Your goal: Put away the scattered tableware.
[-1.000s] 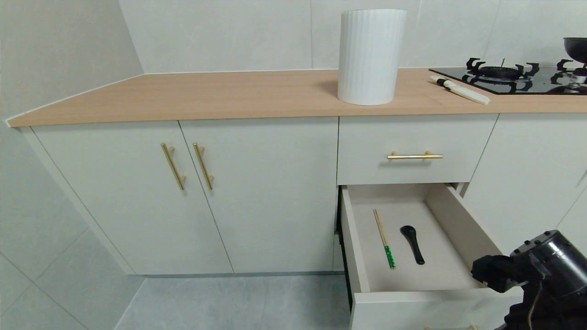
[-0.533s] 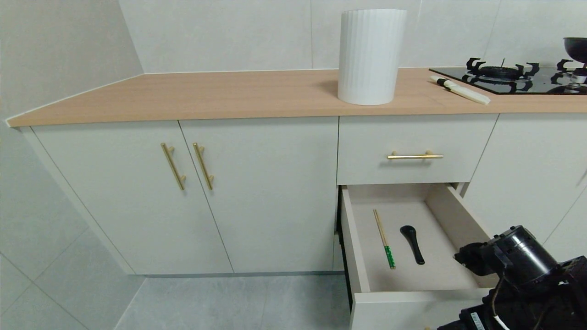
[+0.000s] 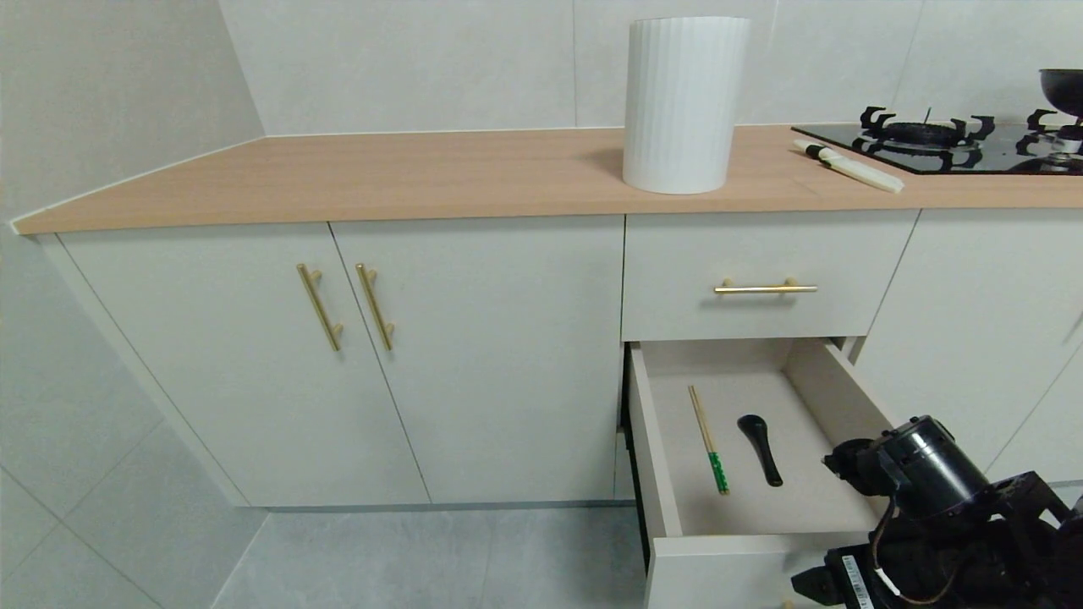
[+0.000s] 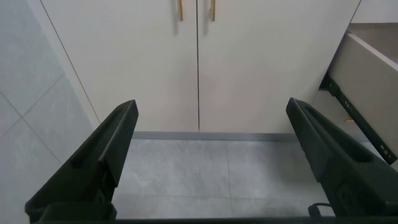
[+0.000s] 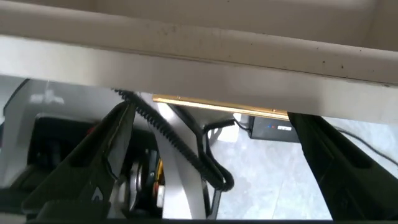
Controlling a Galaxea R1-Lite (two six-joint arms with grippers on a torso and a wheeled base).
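Observation:
The lower drawer (image 3: 656,457) stands pulled out. A pair of green-tipped chopsticks (image 3: 708,440) and a black spoon (image 3: 761,450) lie inside it. A white-handled utensil (image 3: 846,165) rests on the wooden counter (image 3: 381,173) by the stove. My right arm (image 3: 926,465) hangs at the drawer's front right corner. Its gripper (image 5: 211,162) is open and empty, just above the drawer front's gold handle (image 5: 217,107). My left gripper (image 4: 211,162) is open and empty, low over the floor, facing the cabinet doors (image 4: 199,56).
A tall white ribbed cylinder (image 3: 681,101) stands on the counter. A black gas stove (image 3: 948,144) occupies the far right. The upper drawer (image 3: 766,275) is closed. The drawer's side (image 4: 367,68) juts out near the left gripper.
My right arm has moved left and lower, closer to the open drawer's front. The tableware in the drawer has stayed put.

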